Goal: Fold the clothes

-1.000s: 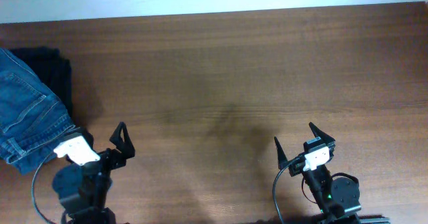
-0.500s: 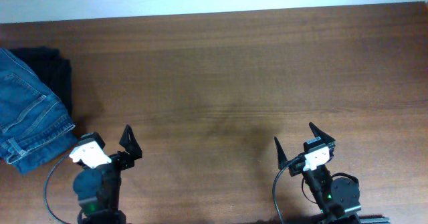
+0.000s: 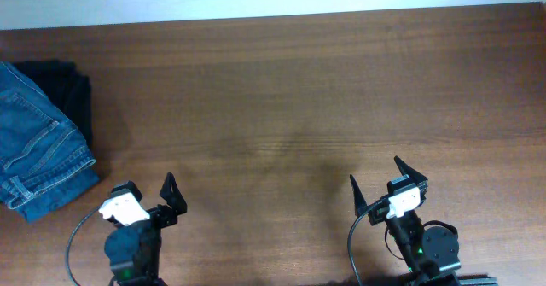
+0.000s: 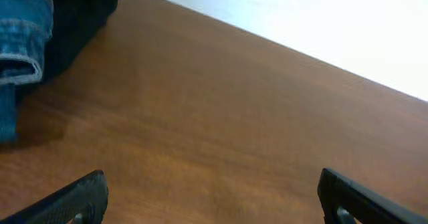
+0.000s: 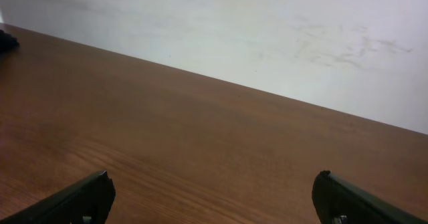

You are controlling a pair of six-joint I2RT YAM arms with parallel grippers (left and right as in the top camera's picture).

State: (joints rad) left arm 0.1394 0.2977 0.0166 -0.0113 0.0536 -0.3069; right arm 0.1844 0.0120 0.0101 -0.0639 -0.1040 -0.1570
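Both left gripper [image 3: 148, 186] and right gripper [image 3: 374, 172] hold jaws wide; folded denim jeans [image 3: 38, 149] apparently overlie black cloth [image 3: 77, 85].

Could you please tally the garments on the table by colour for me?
Blue denim jeans: 1
Black garment pile: 1 (how many pieces it holds cannot be told)
Total: 2
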